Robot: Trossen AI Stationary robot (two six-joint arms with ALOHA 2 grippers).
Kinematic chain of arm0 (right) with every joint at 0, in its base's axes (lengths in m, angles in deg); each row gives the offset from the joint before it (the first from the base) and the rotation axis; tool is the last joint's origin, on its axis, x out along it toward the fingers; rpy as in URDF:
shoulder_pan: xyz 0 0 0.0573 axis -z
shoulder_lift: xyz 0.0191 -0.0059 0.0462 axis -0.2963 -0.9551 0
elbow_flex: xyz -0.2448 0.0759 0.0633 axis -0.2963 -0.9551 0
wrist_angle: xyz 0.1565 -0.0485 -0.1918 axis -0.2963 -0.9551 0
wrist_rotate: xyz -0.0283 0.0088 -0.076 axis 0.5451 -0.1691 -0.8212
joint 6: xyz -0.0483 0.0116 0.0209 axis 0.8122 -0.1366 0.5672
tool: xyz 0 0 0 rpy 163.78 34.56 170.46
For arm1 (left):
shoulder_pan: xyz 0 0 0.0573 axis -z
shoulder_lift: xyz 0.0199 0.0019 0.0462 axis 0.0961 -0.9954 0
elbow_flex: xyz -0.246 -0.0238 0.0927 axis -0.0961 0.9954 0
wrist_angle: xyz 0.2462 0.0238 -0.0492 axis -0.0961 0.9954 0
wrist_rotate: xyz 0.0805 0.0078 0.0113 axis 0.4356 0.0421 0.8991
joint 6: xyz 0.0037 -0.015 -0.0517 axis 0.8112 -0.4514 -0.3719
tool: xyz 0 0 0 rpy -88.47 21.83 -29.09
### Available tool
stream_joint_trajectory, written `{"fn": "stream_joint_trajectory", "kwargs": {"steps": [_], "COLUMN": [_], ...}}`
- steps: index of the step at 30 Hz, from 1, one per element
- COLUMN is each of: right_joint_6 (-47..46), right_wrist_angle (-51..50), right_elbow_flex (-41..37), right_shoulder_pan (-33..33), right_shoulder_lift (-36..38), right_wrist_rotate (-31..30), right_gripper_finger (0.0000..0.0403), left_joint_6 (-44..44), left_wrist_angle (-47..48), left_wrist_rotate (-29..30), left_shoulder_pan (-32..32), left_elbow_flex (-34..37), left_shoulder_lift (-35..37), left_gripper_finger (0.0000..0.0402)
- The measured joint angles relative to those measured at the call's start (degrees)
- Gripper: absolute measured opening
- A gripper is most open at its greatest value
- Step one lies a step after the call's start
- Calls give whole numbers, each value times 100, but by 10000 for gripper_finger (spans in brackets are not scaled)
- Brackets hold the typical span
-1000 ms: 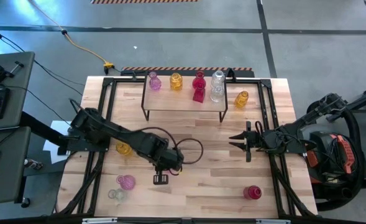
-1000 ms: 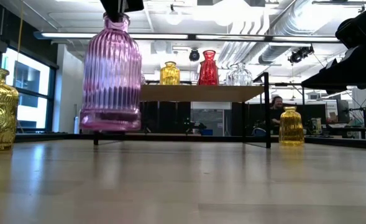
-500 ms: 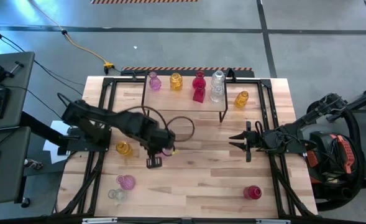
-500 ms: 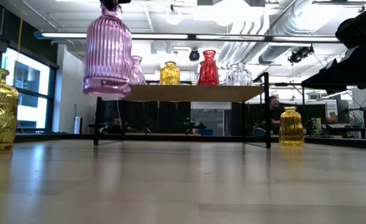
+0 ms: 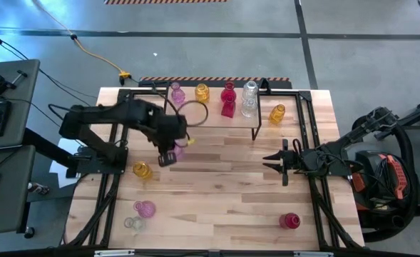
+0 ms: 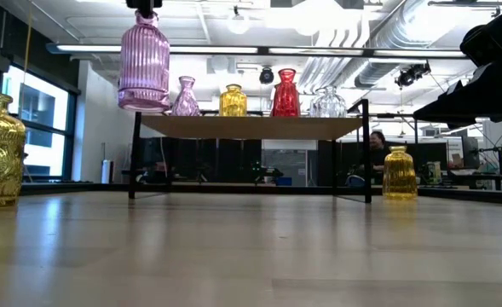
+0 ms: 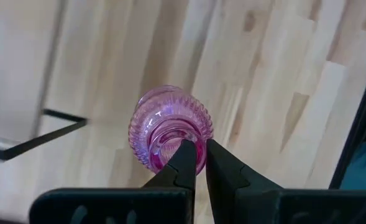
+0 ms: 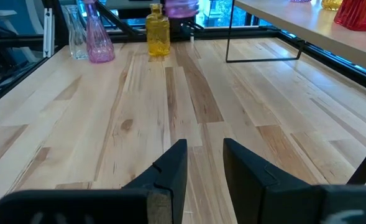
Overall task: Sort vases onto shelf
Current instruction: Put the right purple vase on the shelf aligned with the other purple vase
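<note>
Above the table, the left end effector [image 7: 196, 163] pinches a pink ribbed vase's [image 6: 144, 61] rim.

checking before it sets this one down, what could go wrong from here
The left gripper pinches only the rim of the ribbed pink vase, which hangs in the air: it could swing or slip. The shelf already carries a pink vase close by, so a low approach might knock it.

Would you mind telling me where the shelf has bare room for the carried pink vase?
The shelf is bare along its front edge and at its left front corner. Its back edge is crowded with vases. The left gripper holds the ribbed pink vase just off that left end.
</note>
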Motion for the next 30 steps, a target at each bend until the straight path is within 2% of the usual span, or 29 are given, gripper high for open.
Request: {"fn": "stream_joint_trajectory", "kwargs": {"steps": [5, 10, 20, 30], "right_joint_6": [0, 0, 0, 0], "right_wrist_angle": [2, 2, 4, -2], "right_elbow_flex": [1, 2, 1, 0], "right_shoulder_pan": [-2, -2, -2, -1], "right_shoulder_lift": [0, -1, 0, -2], "right_wrist_rotate": [1, 2, 0, 0], "right_gripper_finger": [87, 87, 87, 87], "left_joint_6": [200, 670, 1412, 1942], "left_wrist_angle": [103, 249, 410, 425], "left_wrist_rotate": [-3, 33, 149, 131], "left_shoulder_pan": [-544, -1020, -1923, -2542], "left_elbow_flex": [-16, -416, -1158, -1316], "left_shoulder_lift": [200, 202, -59, -281], "left_gripper_finger": [7, 7, 7, 7]}}
